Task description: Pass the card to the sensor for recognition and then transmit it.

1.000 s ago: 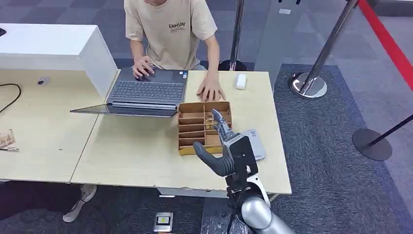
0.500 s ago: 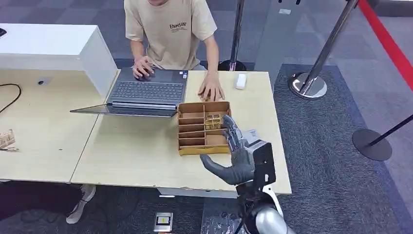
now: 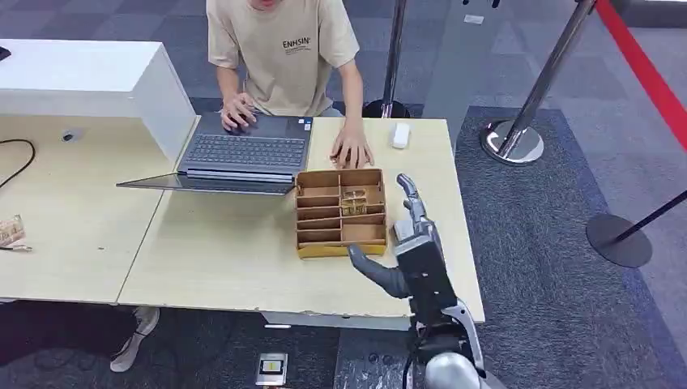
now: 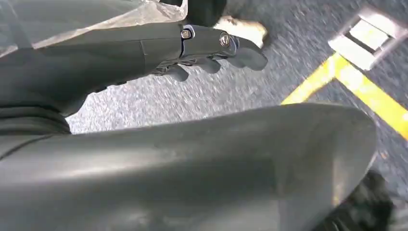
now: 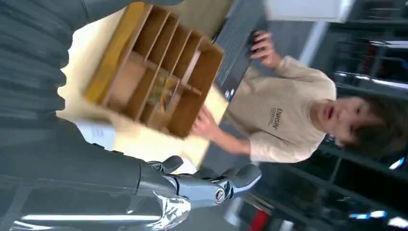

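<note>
My right hand [image 3: 413, 247] hovers over the table [image 3: 227, 251] just right of a wooden compartment box [image 3: 340, 212]. Its fingers [image 5: 216, 185] stretch forward, the thumb stands apart, and it holds nothing. A white card [image 5: 98, 134] lies flat on the table beside the box, under the hand; in the head view the hand hides it. Small yellowish items [image 3: 354, 201] sit in one compartment. A small white device [image 3: 399, 134] rests near the table's far edge. My left hand [image 4: 202, 45] hangs over the carpet with nothing in it, fingers loosely extended.
A person sits across the table at an open laptop [image 3: 243, 154], one hand [image 3: 350, 150] flat on the table just beyond the box. Metal stanchion bases [image 3: 512, 142] stand on the carpet to the right. A white cabinet [image 3: 89, 77] stands at the far left.
My right hand has moved rightward from over the box's near right corner to beside the box, turning edge-on and now covering the card. The person and box have stayed put.
</note>
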Tool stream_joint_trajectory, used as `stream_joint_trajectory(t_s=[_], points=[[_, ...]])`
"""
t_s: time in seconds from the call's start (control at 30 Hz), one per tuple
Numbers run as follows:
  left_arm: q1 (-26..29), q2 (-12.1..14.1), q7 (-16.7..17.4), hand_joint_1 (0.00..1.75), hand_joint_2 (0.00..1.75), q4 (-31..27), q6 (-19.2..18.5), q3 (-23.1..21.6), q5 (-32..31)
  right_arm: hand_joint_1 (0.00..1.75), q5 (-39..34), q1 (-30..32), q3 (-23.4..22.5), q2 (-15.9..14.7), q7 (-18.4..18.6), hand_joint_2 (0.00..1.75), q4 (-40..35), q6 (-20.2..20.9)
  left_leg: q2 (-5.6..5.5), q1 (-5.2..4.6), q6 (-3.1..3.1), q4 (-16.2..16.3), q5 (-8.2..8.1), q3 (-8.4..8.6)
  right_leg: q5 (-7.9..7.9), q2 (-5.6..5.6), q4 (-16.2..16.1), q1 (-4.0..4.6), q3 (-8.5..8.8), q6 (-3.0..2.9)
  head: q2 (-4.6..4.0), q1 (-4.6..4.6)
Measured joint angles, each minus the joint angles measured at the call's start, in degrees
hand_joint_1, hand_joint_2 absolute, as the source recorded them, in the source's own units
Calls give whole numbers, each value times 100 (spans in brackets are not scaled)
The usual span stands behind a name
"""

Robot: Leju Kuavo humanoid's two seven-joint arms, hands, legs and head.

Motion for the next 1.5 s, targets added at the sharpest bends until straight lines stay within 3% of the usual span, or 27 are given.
stream_joint_trajectory(t_s=[0.13, 0.27, 0.3, 0.33, 0.37, 0.43, 0.5, 0.63, 0.9, 0.93, 0.97, 1.0, 1.5], points=[[0, -83, 136, 0, 0, 0, -131, -31, -52, 0, 1417, -288, 199, -101, 563, 175, 190, 600, -1, 0, 0, 0, 0, -1, 0, -1, 0, 0, 0, 0, 0, -2], [-2, -90, 94, 0, 0, -2, -116, -33, -68, 0, 1682, -465, 374, -140, 652, 175, 446, 781, -3, 1, 0, 0, 0, -2, -1, -2, 0, 1, 0, 0, 0, -2], [-2, -96, 77, 0, 0, 0, -116, -35, -70, 12, 1695, -499, 416, -149, 656, 175, 510, 803, -3, 2, 0, 0, 0, -2, -1, -2, 0, 2, 0, 0, 0, 0], [-5, -103, 92, 0, 0, 0, -133, -37, -87, 59, 1698, -531, 450, -153, 656, 175, 579, 824, -3, 2, 0, 0, 0, -2, -1, -1, 0, 2, -1, 0, 0, -2], [-26, -107, 161, 0, 0, -2, -214, -44, -107, 59, 1700, -580, 483, -158, 650, 175, 658, 862, -3, 2, 0, 0, 0, -2, -1, -1, 0, 2, -1, -1, 0, 0], [-84, -112, 291, 0, 0, -2, -345, -83, -140, 124, 1693, -717, 568, -171, 591, 175, 817, 910, -3, 2, 0, 0, 0, -2, -1, -2, 0, 2, -1, 0, 0, -2], [-133, -116, 339, 0, 0, -4, -389, -118, -153, 145, 1658, -828, 623, -173, 545, 175, 949, 919, -4, 2, 0, 0, 0, -2, -1, -3, 0, 2, 1, 0, 0, 0], [-163, -118, 404, 0, 0, -4, -402, -144, -173, 155, 1560, -974, 726, -173, 499, 175, 1182, 917, -2, 2, 0, 0, 0, -2, 0, -1, 1, 1, 0, 0, 0, -2], [-185, -118, 402, 0, 0, -4, -409, -177, -219, 145, 1464, -1174, 886, -171, 427, 175, 1511, 923, -3, 1, 0, 0, 0, -2, 0, -2, 1, 1, 0, 0, 0, 0], [-189, -118, 402, 0, 0, -4, -409, -177, -227, 103, 1462, -1202, 901, -166, 420, 175, 1550, 930, -3, 1, 0, 0, 0, -2, 0, -2, 1, 1, 0, 0, 0, 0], [-191, -118, 402, 0, 0, -4, -411, -179, -230, 30, 1459, -1229, 918, -166, 414, 175, 1591, 936, -3, 1, 0, 0, 0, -2, 0, -2, 1, 1, 0, 0, 0, 0], [-194, -118, 402, 0, 0, -4, -411, -181, -232, 0, 1455, -1258, 940, -166, 405, 175, 1637, 938, -2, 1, 0, 0, 0, -2, 0, -2, 1, 1, 0, 0, 0, -2], [-209, -120, 404, 0, 0, -4, -468, -284, -293, 0, 1376, -1714, 1178, -96, 280, 175, 2184, 952, -2, 1, 0, 0, 0, -2, 0, -2, 1, 1, 0, 0, 0, 0]])
